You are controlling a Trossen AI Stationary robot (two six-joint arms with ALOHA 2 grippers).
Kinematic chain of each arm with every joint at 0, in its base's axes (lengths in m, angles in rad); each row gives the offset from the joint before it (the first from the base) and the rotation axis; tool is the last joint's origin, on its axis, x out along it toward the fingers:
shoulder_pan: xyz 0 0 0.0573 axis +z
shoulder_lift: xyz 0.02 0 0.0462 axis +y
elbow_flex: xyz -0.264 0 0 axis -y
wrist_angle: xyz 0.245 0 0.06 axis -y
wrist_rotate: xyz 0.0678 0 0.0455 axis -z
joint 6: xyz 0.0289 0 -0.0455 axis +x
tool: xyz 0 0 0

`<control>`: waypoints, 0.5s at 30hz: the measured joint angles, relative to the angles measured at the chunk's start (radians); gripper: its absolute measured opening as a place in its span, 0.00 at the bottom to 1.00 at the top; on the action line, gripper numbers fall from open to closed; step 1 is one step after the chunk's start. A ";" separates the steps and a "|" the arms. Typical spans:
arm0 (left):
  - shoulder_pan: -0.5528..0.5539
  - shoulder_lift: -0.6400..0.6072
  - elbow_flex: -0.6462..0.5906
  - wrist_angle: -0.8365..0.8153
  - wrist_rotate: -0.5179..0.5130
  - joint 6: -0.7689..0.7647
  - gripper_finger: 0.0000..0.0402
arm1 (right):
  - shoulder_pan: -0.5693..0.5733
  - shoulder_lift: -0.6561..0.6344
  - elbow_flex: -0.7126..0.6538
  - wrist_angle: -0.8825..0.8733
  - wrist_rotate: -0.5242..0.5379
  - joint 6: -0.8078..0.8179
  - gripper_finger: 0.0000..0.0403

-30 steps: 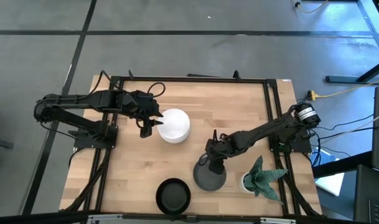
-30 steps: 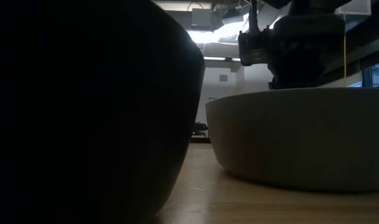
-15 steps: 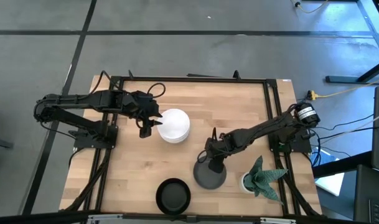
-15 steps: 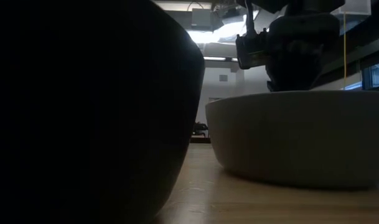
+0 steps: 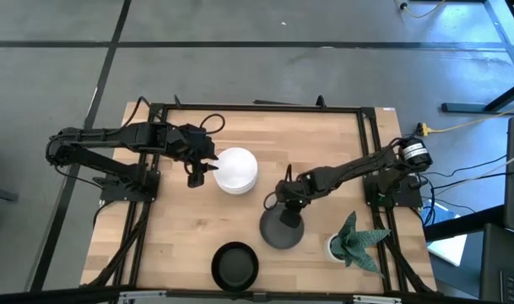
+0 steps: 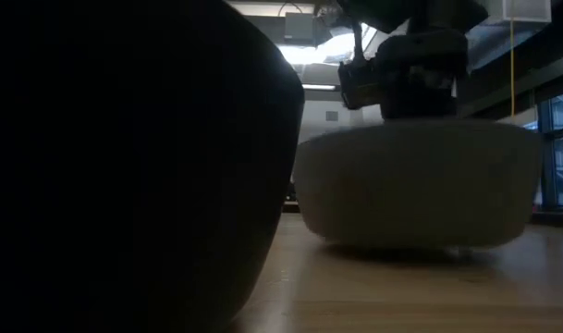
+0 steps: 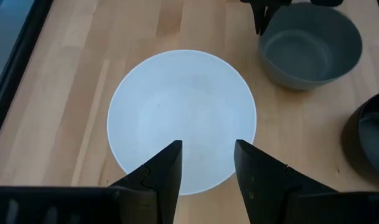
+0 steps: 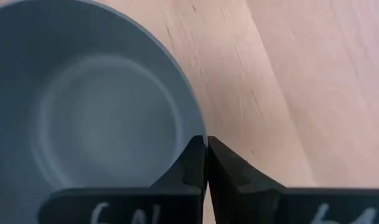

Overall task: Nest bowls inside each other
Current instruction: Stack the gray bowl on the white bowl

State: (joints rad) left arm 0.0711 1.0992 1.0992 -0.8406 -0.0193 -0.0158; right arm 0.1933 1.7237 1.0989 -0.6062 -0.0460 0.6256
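A stack of white bowls (image 5: 237, 170) stands on the table's middle left; the left wrist view looks down into its top bowl (image 7: 182, 118). My left gripper (image 5: 198, 174) hovers open just left of the stack and touches nothing. A grey bowl (image 5: 282, 228) sits right of centre near the front, with my right gripper (image 5: 288, 205) shut on its far rim. A black bowl (image 5: 235, 264) rests on its base at the front edge and fills the left of the low view (image 6: 124, 166). My right gripper grips the grey bowl's far rim (image 8: 200, 132), one finger (image 8: 190, 163) inside the bowl and the other (image 8: 226, 167) outside its wall. The fingers come steeply from above. The bowl stays upright (image 6: 415, 185); whether its base is on the table I cannot tell.
A small white pot with a spiky green plant (image 5: 351, 241) stands right of the grey bowl. Black frame rails (image 5: 257, 108) run along the table's edges. Bare wood (image 5: 316, 148) lies between the white stack and the right arm.
My right gripper has shut on the grey bowl's rim and gone a little toward the table's far edge and left. The grey bowl has shifted with it, away from the front edge, still upright. My left arm has kept still.
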 joint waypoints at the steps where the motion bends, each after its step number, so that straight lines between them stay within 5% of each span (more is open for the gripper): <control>1: 0.000 0.000 0.000 -0.002 0.000 0.000 0.35 | -0.010 0.000 0.009 -0.002 -0.006 -0.011 0.02; 15: 0.000 0.000 0.000 -0.005 0.000 -0.004 0.35 | -0.159 0.000 0.352 -0.080 -0.007 -0.298 0.02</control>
State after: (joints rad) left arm 0.0715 1.0992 1.0992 -0.8455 -0.0193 -0.0201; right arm 0.0343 1.7237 1.4508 -0.6861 -0.0534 0.3275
